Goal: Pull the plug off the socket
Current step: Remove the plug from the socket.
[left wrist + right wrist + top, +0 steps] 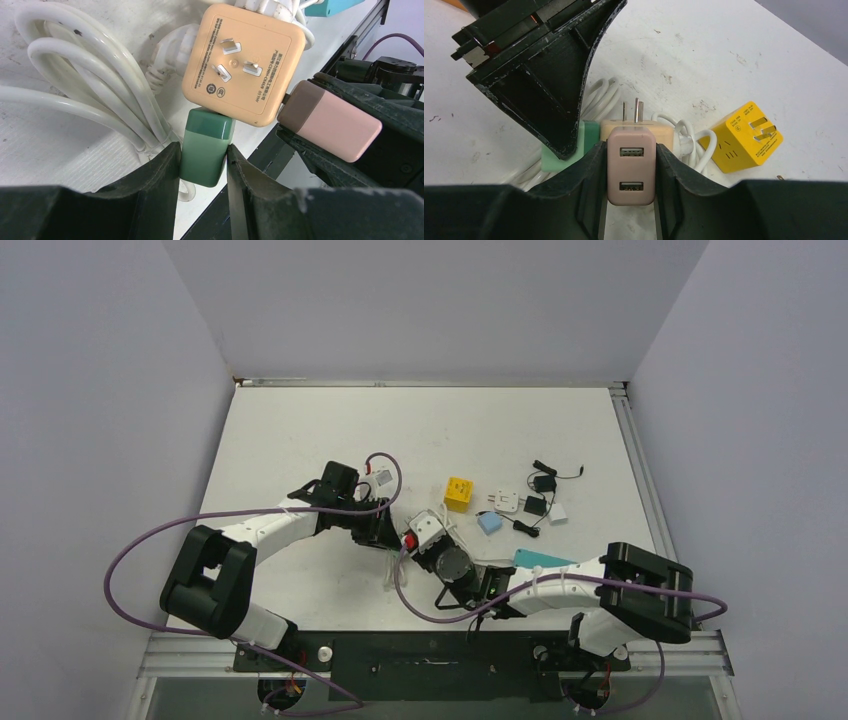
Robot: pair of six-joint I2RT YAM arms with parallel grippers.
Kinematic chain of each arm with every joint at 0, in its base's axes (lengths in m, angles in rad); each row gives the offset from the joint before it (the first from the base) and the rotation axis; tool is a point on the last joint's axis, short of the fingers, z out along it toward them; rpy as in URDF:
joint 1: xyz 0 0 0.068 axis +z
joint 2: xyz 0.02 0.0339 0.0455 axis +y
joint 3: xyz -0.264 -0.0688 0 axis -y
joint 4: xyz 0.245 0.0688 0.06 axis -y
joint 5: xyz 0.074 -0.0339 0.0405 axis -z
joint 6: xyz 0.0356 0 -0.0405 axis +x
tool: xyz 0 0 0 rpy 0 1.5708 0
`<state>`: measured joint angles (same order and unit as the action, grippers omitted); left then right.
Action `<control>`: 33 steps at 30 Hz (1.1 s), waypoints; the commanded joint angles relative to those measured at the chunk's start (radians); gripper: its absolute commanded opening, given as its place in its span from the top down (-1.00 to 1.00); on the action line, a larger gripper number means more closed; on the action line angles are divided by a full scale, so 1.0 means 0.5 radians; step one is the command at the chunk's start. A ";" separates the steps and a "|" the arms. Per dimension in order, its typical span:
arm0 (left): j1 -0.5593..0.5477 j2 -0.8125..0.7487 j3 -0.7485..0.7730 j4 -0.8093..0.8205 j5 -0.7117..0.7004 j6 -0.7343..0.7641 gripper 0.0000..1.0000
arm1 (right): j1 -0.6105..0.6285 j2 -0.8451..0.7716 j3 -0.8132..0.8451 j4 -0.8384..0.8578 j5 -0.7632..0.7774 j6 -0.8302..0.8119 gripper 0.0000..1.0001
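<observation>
Beige socket cube (244, 64), near the table's front edge between both arms, shows its three prongs to the left wrist camera. Left gripper (202, 165) clamps the green plug (206, 147), which juts lengthwise from the cube's side. Right gripper (630, 170) clamps the pink plug (631, 167), whose two USB ports only the right wrist view shows.

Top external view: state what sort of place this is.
Most likely a lab test cell for robot handling. Plain walls box in a white table, a metal rail carries both arm bases, and assorted adapters, such as a yellow cube plug, lie spread as practice items.
</observation>
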<state>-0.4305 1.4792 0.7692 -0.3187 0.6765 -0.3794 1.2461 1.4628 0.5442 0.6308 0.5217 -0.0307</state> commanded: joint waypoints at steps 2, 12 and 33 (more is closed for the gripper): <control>0.020 -0.056 0.035 0.092 -0.207 0.030 1.00 | -0.059 -0.176 0.006 0.155 -0.167 0.049 0.89; 0.020 -0.047 0.042 0.067 -0.245 0.047 1.00 | -0.812 -0.325 -0.178 0.391 -1.408 0.765 0.89; 0.023 -0.079 0.051 0.049 -0.278 0.068 1.00 | -0.624 -0.494 -0.161 0.139 -0.657 0.589 0.89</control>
<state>-0.4305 1.4700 0.7704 -0.2901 0.6273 -0.3706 0.9024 1.2533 0.4412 0.7284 -0.0242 0.2859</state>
